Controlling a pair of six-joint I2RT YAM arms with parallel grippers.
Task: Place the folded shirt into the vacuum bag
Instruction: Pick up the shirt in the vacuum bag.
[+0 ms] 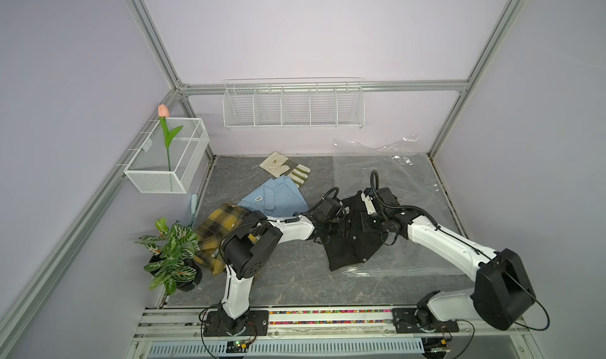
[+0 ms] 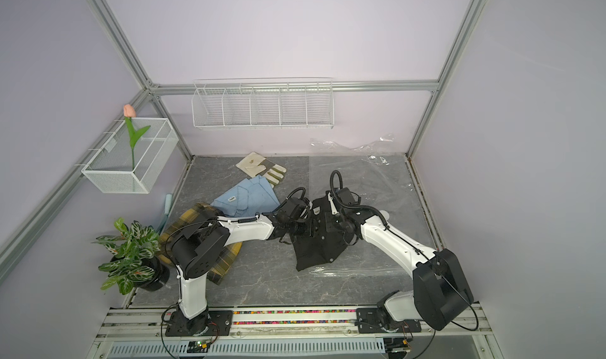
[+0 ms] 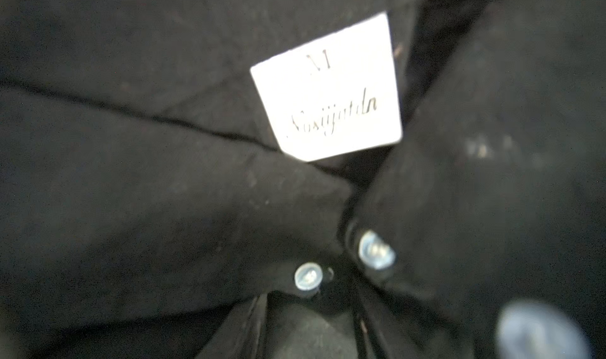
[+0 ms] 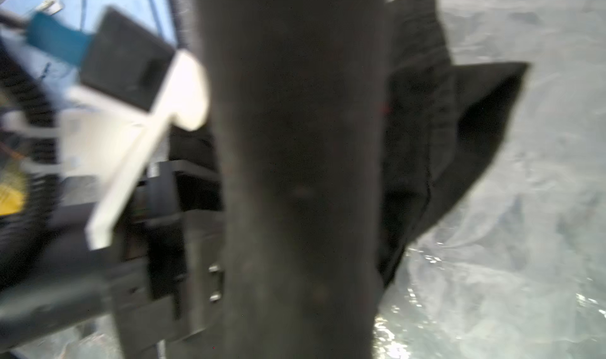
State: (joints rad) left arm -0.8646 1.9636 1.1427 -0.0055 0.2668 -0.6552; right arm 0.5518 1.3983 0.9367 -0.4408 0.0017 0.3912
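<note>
In both top views the folded black shirt (image 1: pixel 351 249) (image 2: pixel 314 252) hangs mid-table between my two grippers. Its lower end drapes onto the near edge of the clear vacuum bag (image 1: pixel 393 177) (image 2: pixel 377 183), which lies flat on the right half of the table. My left gripper (image 1: pixel 333 229) (image 3: pixel 308 311) is closing on the shirt (image 3: pixel 131 177) near its white neck label (image 3: pixel 328 88) and two small buttons. My right gripper (image 1: pixel 367 221) is shut on the shirt's upper part. In the right wrist view a dark blurred band fills the middle, with shirt folds (image 4: pixel 442 128) over crinkly bag plastic (image 4: pixel 524 242).
A light blue shirt (image 1: pixel 275 198), a yellow plaid shirt (image 1: pixel 219 232) and a work glove (image 1: pixel 285 169) lie on the table's left half. A potted plant (image 1: pixel 170 255) stands at the front left. A mesh basket (image 1: pixel 167 157) and a wire rack (image 1: pixel 293 106) hang on the walls.
</note>
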